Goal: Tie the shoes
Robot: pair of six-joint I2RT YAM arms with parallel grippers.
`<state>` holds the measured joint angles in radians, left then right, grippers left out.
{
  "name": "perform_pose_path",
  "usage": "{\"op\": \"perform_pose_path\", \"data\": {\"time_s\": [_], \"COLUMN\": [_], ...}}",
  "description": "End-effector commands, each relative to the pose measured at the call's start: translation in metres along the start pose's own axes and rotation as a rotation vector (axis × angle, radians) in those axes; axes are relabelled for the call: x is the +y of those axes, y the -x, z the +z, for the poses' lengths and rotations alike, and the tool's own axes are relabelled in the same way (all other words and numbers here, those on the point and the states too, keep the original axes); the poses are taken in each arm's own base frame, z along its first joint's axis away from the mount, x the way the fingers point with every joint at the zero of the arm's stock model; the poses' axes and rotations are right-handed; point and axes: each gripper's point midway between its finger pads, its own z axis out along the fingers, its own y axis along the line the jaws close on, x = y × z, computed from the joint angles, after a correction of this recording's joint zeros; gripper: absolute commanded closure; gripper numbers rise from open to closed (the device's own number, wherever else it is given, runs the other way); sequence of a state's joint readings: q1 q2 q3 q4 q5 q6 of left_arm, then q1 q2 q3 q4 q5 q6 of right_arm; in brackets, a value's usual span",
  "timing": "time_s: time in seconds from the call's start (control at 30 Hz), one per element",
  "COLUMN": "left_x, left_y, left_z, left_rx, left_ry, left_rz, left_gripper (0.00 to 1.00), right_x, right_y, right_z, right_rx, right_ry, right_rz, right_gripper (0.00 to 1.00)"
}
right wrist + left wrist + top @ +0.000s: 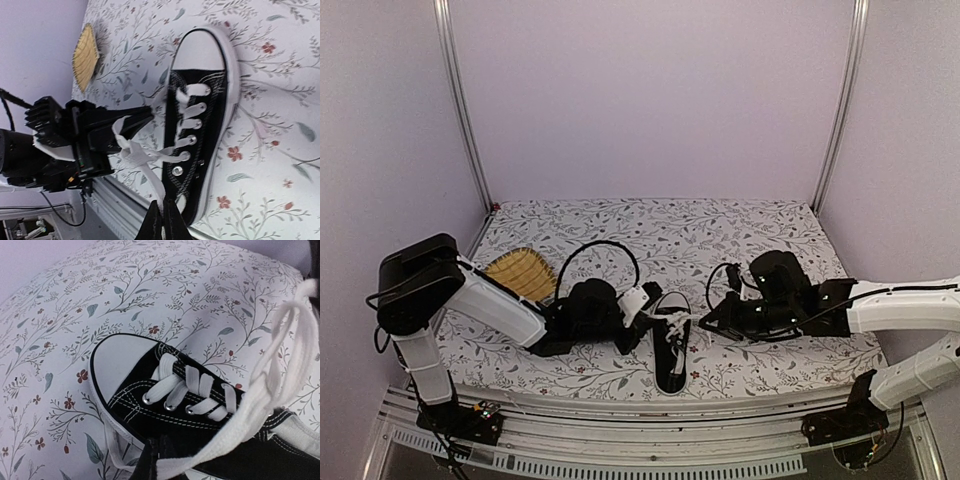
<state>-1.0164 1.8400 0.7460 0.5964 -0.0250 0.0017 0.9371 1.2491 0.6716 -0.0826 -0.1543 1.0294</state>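
Two closed hands beside the sneaker [672, 362]: left hand [142, 120] and right hand [162, 222] each clamped on white laces [147, 155].

The shoe [150, 420] gets chopped off at the heel by the bottom and right edges in the left wrist view. The laces [280, 360] closest to the lens are smeared into a soft white band there, so no weave can be made out. In the right wrist view the heel end is partly covered by the right gripper [162, 220], which is itself cut off by the bottom edge, with only dark tips seen. From the top, the lace run is too small to be read. The yellow mat [518, 272] is partly hidden by the left arm [500, 305], and the right arm [900, 305] is clipped at the right edge.
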Motion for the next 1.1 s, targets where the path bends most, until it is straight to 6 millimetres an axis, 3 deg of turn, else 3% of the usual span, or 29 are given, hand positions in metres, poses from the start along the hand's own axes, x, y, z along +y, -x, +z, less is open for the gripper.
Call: {"op": "perform_pose_path", "data": {"time_s": [0.0,0.13,0.27,0.37,0.43,0.53,0.67,0.8,0.9,0.93,1.0,1.03,1.07], "left_x": [0.014,0.037,0.065,0.076,0.074,0.068,0.054,0.046,0.034,0.032,0.027,0.027,0.026], "left_y": [0.012,0.003,-0.011,-0.014,-0.008,0.006,0.032,0.053,0.063,0.065,0.068,0.069,0.069], "left_z": [-0.004,-0.012,-0.029,-0.040,-0.040,-0.033,-0.023,-0.017,-0.015,-0.014,-0.013,-0.012,-0.012], "left_rx": [-0.005,0.047,0.114,0.133,0.128,0.119,0.085,0.052,0.031,0.026,0.020,0.021,0.022], "left_ry": [0.046,0.175,0.295,0.317,0.289,0.231,0.127,0.042,-0.051,-0.071,-0.103,-0.109,-0.116], "left_rz": [-0.088,-0.154,-0.235,-0.282,-0.284,-0.261,-0.217,-0.199,-0.200,-0.202,-0.200,-0.199,-0.199], "left_gripper": [1.00,1.00,1.00,1.00,1.00,1.00,1.00,1.00,1.00,1.00,1.00,1.00,1.00], "right_x": [-0.072,-0.120,-0.148,-0.152,-0.142,-0.097,-0.005,0.088,0.130,0.139,0.151,0.155,0.157], "right_y": [0.032,0.041,0.043,0.042,0.044,0.044,0.021,-0.033,-0.072,-0.082,-0.099,-0.100,-0.098], "right_z": [-0.019,-0.027,-0.038,-0.041,-0.041,-0.034,-0.031,-0.027,-0.010,0.000,0.024,0.032,0.037], "right_rx": [-0.107,-0.123,-0.144,-0.152,-0.160,-0.120,-0.044,0.031,0.078,0.097,0.142,0.141,0.131], "right_ry": [-0.315,-0.413,-0.448,-0.425,-0.375,-0.156,0.123,0.351,0.424,0.428,0.401,0.377,0.351], "right_rz": [-0.082,-0.048,0.003,0.026,0.020,-0.068,-0.324,-0.589,-0.701,-0.730,-0.772,-0.783,-0.791], "right_gripper": [0.98,0.98,0.98,0.98,0.98,0.98,0.98,0.98,0.95,0.90,0.65,0.48,0.41]}}
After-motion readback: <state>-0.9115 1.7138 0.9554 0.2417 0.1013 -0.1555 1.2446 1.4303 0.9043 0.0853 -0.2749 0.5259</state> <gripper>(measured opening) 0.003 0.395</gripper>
